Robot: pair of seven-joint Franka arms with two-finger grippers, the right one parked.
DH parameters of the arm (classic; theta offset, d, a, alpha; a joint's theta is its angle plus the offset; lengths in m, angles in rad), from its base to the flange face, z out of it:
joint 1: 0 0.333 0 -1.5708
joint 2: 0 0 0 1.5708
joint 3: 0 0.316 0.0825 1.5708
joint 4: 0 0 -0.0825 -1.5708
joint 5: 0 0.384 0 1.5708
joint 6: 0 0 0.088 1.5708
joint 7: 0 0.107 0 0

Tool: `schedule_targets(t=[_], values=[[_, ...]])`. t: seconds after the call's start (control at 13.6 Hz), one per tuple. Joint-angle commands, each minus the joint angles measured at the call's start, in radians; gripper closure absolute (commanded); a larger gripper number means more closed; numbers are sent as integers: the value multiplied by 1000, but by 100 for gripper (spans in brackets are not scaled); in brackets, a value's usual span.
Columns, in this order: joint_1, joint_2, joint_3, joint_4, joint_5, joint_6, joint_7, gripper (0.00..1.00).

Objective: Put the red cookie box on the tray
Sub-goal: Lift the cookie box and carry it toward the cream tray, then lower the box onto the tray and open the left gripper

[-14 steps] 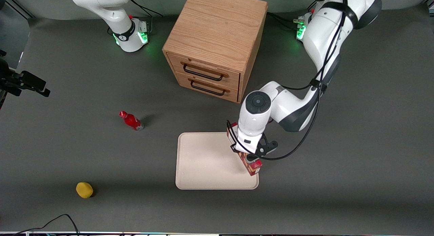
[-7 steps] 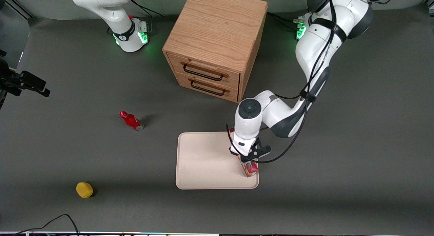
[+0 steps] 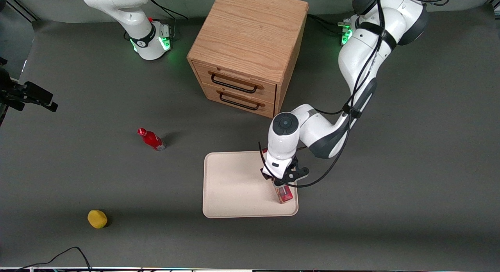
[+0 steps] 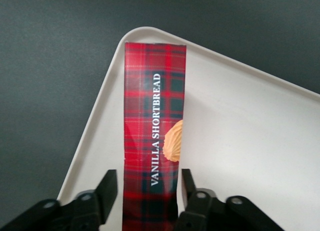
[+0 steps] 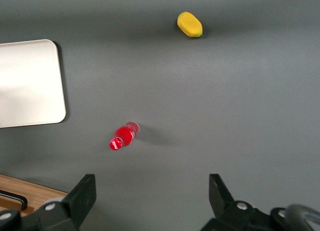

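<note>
The red cookie box (image 4: pixel 152 126), red tartan with "VANILLA SHORTBREAD" lettering, lies flat on the cream tray (image 4: pixel 240 141), close to and roughly along the tray's rim toward the working arm's end. In the front view the box (image 3: pixel 285 194) shows just below the wrist, on the tray (image 3: pixel 234 186). My left gripper (image 4: pixel 149 175) straddles the box's middle. Its fingers (image 4: pixel 109 183) stand open, with a narrow gap on each side of the box. In the front view the gripper (image 3: pixel 279 183) is low over the tray.
A wooden two-drawer cabinet (image 3: pixel 250 49) stands farther from the front camera than the tray. A small red bottle (image 3: pixel 151 139) and a yellow lemon-like object (image 3: pixel 97 219) lie toward the parked arm's end of the table. A black cable (image 3: pixel 58 256) lies near the front edge.
The gripper and the box have moved lower over the tray. The box now rests on the tray.
</note>
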Motion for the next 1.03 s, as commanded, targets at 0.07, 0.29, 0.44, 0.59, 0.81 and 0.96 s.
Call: schedule_targets(t=[0.07,0.29,0.44,0.59,0.81,0.96], values=[[19,-25,-1,31,8,-19,-7,0],[61,-68,-56,31,-6,-132,75,0],[130,-123,-108,28,-68,-234,190,0],[166,-218,-116,-1,-131,-362,331,0],[261,-417,-104,-125,-315,-461,565,0],[313,-569,-89,-254,-369,-480,626,0]])
